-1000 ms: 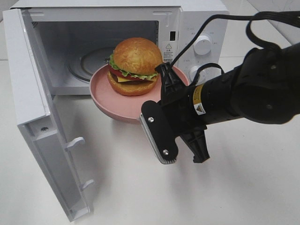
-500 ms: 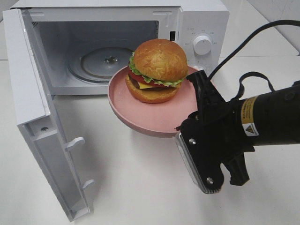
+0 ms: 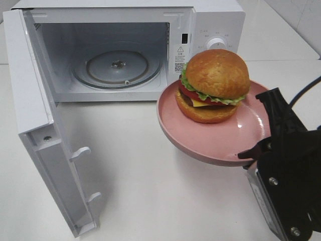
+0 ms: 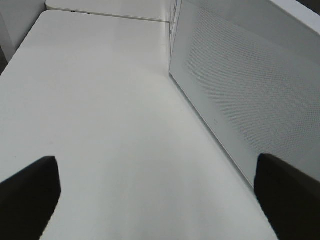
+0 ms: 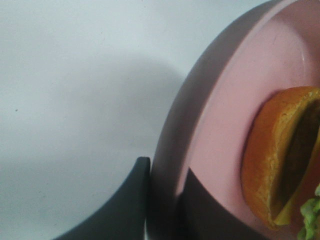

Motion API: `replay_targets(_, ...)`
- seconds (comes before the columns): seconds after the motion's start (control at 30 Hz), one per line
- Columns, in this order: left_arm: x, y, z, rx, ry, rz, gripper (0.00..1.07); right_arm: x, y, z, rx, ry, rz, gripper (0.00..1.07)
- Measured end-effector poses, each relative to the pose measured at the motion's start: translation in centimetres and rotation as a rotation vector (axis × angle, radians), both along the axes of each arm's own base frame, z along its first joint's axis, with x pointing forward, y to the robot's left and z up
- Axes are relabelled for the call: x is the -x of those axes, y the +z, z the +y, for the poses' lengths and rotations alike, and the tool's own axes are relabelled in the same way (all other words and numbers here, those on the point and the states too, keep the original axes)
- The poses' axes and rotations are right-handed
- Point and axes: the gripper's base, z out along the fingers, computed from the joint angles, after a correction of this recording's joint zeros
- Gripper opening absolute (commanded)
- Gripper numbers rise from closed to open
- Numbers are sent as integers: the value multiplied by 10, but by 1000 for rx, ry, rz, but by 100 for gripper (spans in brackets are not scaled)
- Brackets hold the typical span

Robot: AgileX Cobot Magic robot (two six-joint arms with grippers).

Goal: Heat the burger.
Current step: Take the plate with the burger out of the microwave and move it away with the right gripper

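The microwave [image 3: 125,50] stands on the white desk [image 3: 150,181] with its door [image 3: 45,140] swung fully open toward the left of the high view. The glass turntable [image 3: 118,65] inside is bare. 2 dials sit on the control panel at the right; the upper dial [image 3: 216,42] shows, and the lower is hidden behind the burger.

The burger [image 3: 214,85] sits on a pink plate [image 3: 210,143], slightly off centre toward the microwave side. It is upright, with bun, lettuce, tomato, cheese and patty stacked in order. Plate and burger are outside the microwave, in front of its control panel and to the right of the cavity opening. The plate is held tilted above the desk.

The right claw [image 3: 261,150] pinches the plate rim at its edge nearest the arm, at the right of the high view. The right wrist view shows one finger [image 5: 125,205] under the rim and the other on the plate's inner face, jaws pressed onto the rim.

The left claw [image 4: 160,195] is outside the high view. Its wrist view shows both fingers spread wide, holding nothing, above the bare desk beside the outer face of the door.
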Motion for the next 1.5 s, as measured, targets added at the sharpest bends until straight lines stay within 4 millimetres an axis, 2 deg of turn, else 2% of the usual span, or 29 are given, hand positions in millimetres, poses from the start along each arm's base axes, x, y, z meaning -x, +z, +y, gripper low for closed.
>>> replay_targets(0.37, 0, 0, 0, 0, 0, 0, 98, 21, 2, -25, 0, -129, 30, 0)
replay_targets(0.47, 0, 0, 0, 0, 0, 0, 98, 24, 2, -32, -1, -192, 38, 0)
replay_targets(0.53, 0, 0, 0, 0, 0, 0, 98, 25, -1, -39, -1, -301, 57, 0)
replay_targets(0.73, 0, 0, 0, 0, 0, 0, 98, 25, -4, -44, -19, -407, 72, 0)
replay_targets(0.8, 0, 0, 0, 0, 0, 0, 98, 24, -3, -47, -52, -507, 62, 0)
replay_targets(0.9, 0, 0, 0, 0, 0, 0, 98, 23, -2, -48, -59, -532, 57, 0)
replay_targets(0.97, 0, 0, 0, 0, 0, 0, 98, 22, -1, -53, -99, -652, 44, 0)
replay_targets(1.07, 0, 0, 0, 0, 0, 0, 98, 22, -1, -55, -106, -683, 40, 0)
replay_targets(1.13, 0, 0, 0, 0, 0, 0, 98, 21, 0, -61, -146, -822, 17, 0)
replay_targets(1.23, 0, 0, 0, 0, 0, 0, 98, 19, -1, -64, -150, -899, 4, 0)
replay_targets(1.5, 0, 0, 0, 0, 0, 0, 98, 13, -7, -64, -149, -1031, 9, 0)
